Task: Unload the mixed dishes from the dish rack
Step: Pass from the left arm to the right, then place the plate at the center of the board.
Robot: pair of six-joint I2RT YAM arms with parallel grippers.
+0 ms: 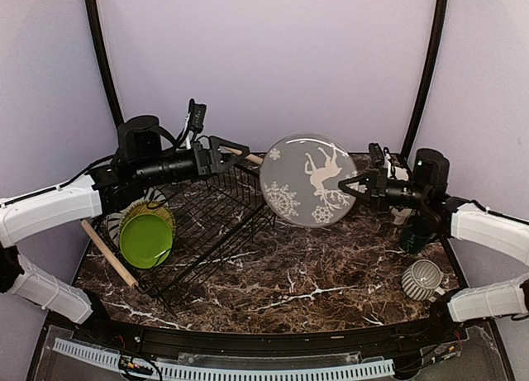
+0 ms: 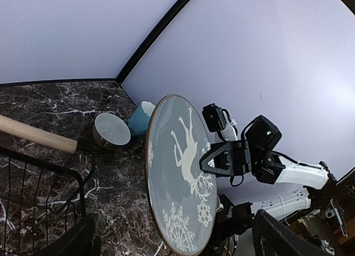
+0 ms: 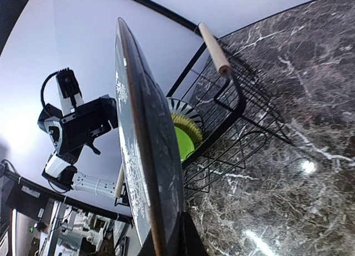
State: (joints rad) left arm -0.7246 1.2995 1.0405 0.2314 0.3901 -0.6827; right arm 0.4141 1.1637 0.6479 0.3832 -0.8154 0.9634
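Observation:
My right gripper (image 1: 351, 189) is shut on the rim of a grey plate with a white reindeer and snowflakes (image 1: 309, 179) and holds it upright in the air right of the dish rack (image 1: 216, 224). The plate also shows in the left wrist view (image 2: 183, 178) and edge-on in the right wrist view (image 3: 145, 156), where the right gripper (image 3: 166, 242) pinches it. The black wire rack sits tilted and holds a lime green plate (image 1: 145, 239), an olive-yellow plate (image 1: 164, 212) and a striped plate (image 3: 180, 107). My left gripper (image 1: 227, 154) is open and empty beside the rack's far wooden handle (image 2: 33, 135).
A striped mug (image 1: 421, 279) lies at the right front. A cream bowl (image 2: 111, 131) and a light blue cup (image 2: 140, 120) sit at the back. The rack's near handle (image 1: 107, 253) lies at the left.

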